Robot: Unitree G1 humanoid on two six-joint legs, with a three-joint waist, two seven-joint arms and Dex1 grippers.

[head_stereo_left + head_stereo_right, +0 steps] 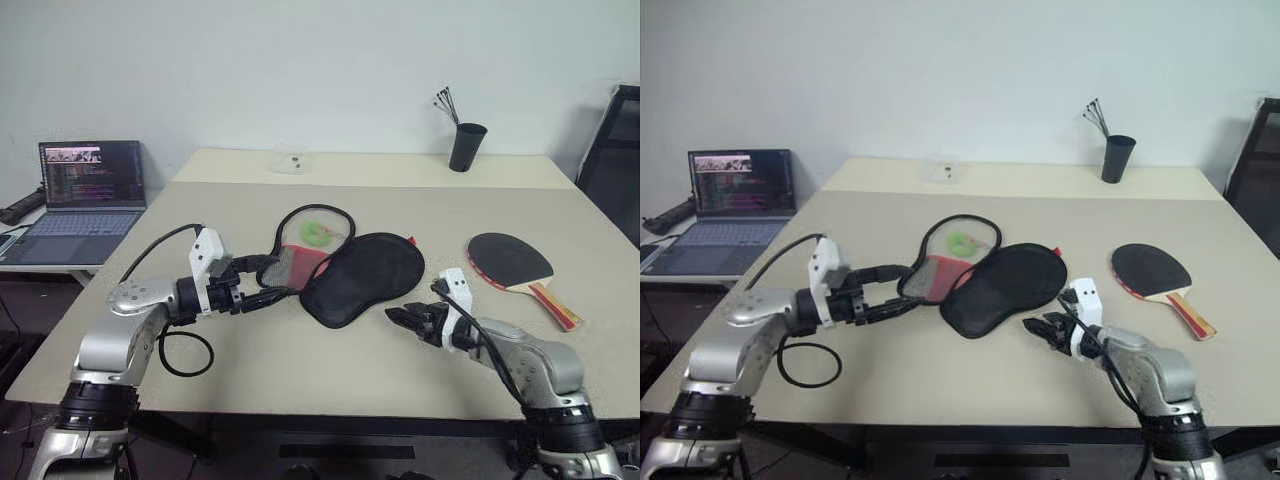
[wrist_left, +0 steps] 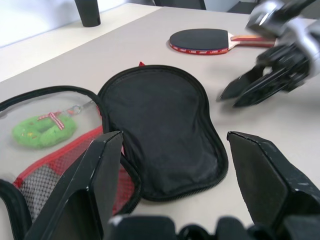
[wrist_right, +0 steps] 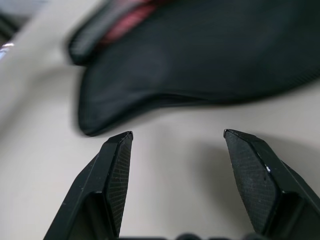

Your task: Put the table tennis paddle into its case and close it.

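While both sets of jaws stand apart and hold nothing, the step in hand reads as the approach: paddle not yet picked up, case lying unzipped and spread flat.

Right gripper (image 1: 408,319): two black fingers spread, empty, low over the beige table (image 1: 300,375), just short of the case's black flap, which lies at about its 11 o'clock in the head view.

Left gripper (image 1: 268,296): fingers wide, empty, tips at the case's narrow neck end; whether they touch the fabric I cannot tell.

Paddle-shaped soft zip case (image 1: 362,277): open like a book, black half toward the right arm, mesh-and-red half toward the left arm.

Contents: a small green object with a red-and-white ribbon (image 2: 44,130) lies in the mesh half. No paddle inside.

Table tennis paddle, round black-rubber blade with red rim and striped wooden handle (image 1: 510,262): flat on the table at the case's 3 o'clock, well apart from it, handle pointing toward the robot's right side.

Judgement: next move calls for the right gripper to move in to take the case's black flap, at roughly its 11 o'clock, while the left stays at the mesh half. The flat-lying flap may be awkward to pinch.
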